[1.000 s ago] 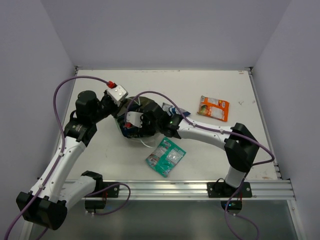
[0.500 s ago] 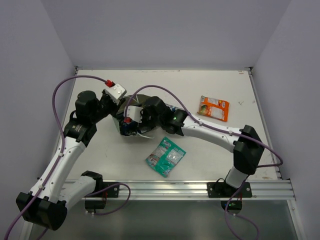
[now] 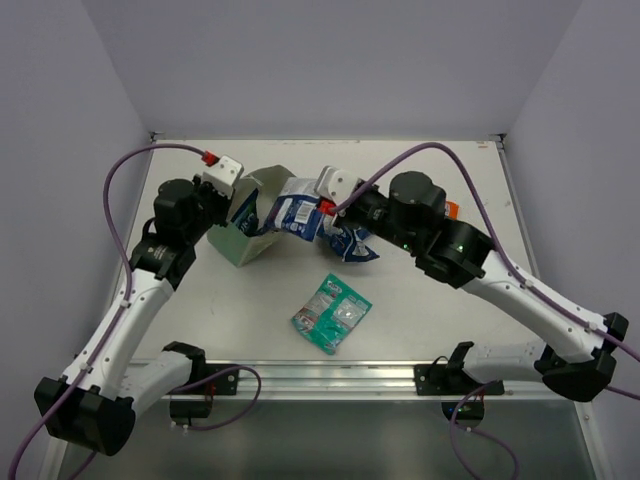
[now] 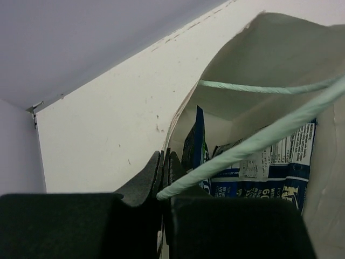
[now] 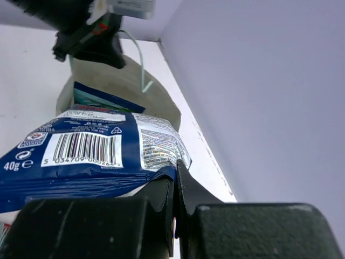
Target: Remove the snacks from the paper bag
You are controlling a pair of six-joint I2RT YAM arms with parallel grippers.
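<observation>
Left gripper (image 3: 228, 192) is clamped shut on the rim of the green paper bag (image 3: 238, 245). The bag sits tipped at about 10 o'clock on the desk (image 3: 240, 310), with its mouth facing 3 o'clock. Right gripper (image 3: 312, 212) is pinching a blue-and-white snack packet (image 3: 292, 215) right at the mouth. More blue packets (image 4: 264, 162) are inside. Another blue packet (image 3: 352, 244) lies at the bag's 4 o'clock, and a teal-green packet (image 3: 332, 313) lies toward 6.

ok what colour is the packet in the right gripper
Blue and white packet, barcode showing; clearest in the right wrist view.
</observation>
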